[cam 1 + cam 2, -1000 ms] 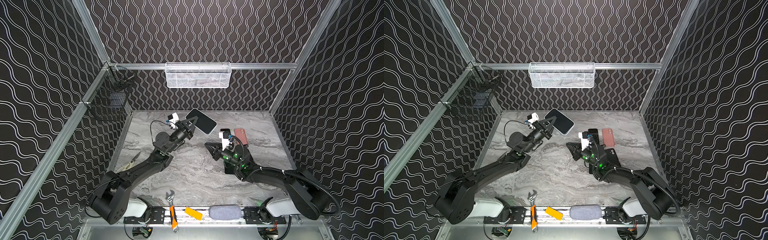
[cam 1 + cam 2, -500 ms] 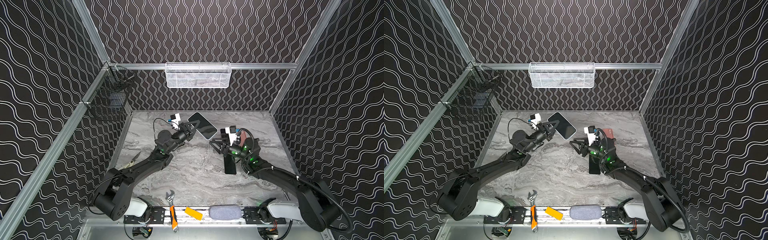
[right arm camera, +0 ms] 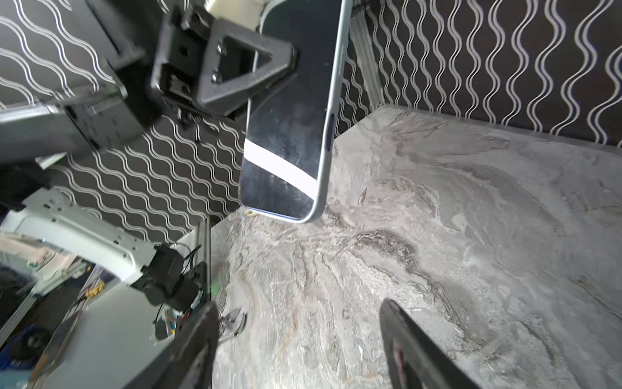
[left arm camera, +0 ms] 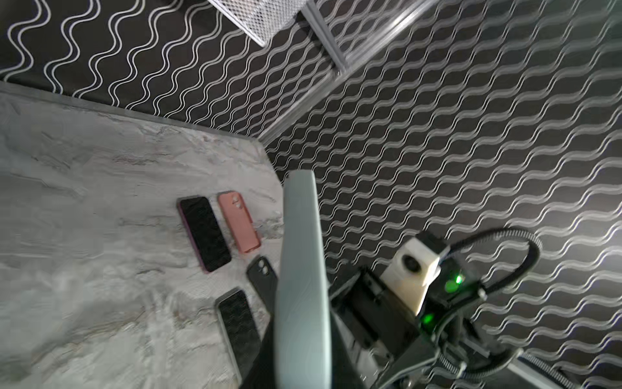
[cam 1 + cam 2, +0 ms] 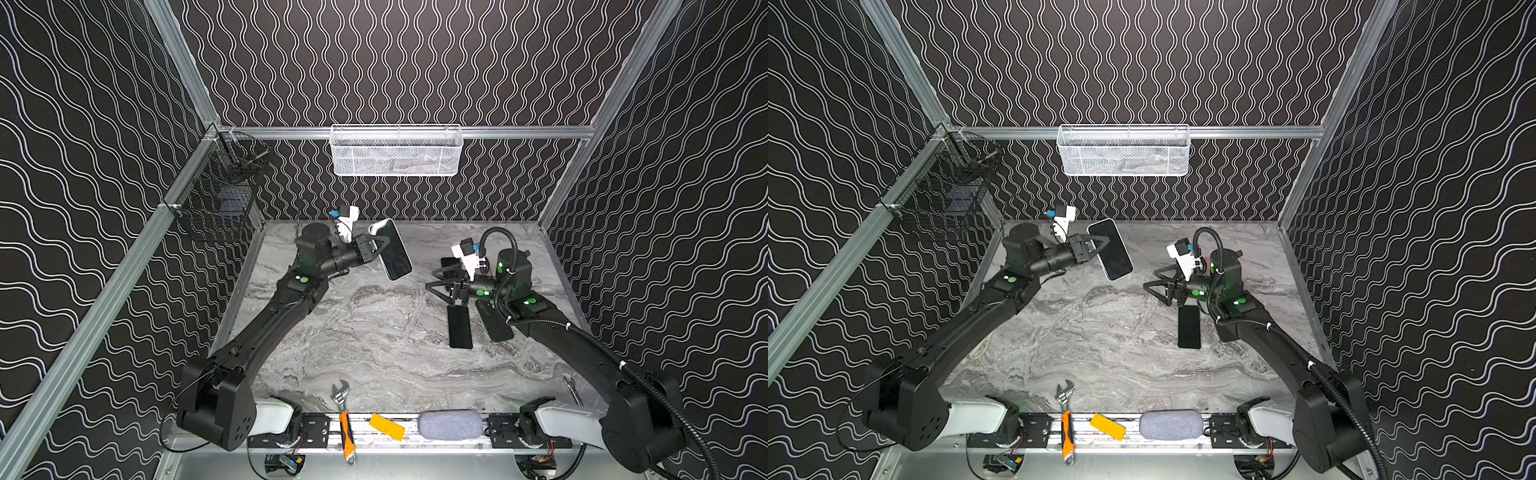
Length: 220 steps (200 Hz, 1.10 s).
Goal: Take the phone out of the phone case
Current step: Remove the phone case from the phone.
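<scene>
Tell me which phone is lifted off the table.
The light-blue-edged phone, held in the air by the left gripper; the others, like the black phone, lie flat on the table.

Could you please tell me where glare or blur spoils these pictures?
Right wrist view: a bright white band of glare crosses the screen of the held phone, and the right gripper at the frame's edge is soft and out of focus. Left wrist view: the held phone's near edge is blurred. Both top views: sharp and evenly lit.
</scene>
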Motion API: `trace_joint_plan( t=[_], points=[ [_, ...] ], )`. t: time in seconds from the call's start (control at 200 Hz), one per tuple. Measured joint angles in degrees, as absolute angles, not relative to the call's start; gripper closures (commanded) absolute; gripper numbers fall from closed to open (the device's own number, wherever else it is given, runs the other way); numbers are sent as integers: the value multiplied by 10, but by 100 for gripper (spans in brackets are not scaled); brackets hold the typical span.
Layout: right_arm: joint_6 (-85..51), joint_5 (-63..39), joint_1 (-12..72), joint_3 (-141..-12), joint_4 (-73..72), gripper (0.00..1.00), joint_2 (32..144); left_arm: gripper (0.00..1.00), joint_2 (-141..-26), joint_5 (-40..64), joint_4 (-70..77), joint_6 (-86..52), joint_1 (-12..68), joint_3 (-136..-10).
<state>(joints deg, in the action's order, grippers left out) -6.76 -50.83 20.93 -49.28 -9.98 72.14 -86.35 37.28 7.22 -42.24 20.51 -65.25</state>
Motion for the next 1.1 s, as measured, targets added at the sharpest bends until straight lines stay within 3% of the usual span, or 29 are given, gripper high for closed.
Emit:
trace_joint_plan(
  t=[0.19, 0.375, 0.991, 1.101],
  points=[
    [-17, -517, 209, -520, -33, 1, 726, 100, -879, 421, -136, -220, 203, -755],
    [8, -514, 210, -514, -25, 1, 706, 100, -893, 492, -243, -104, 203, -792],
    [204, -455, 334, -592, 130, 3, 746, 100, -946, 618, -345, 85, 204, -834],
    [214, -439, 352, -603, 143, 8, 755, 100, -946, 626, -348, 94, 204, -834]
  ],
)
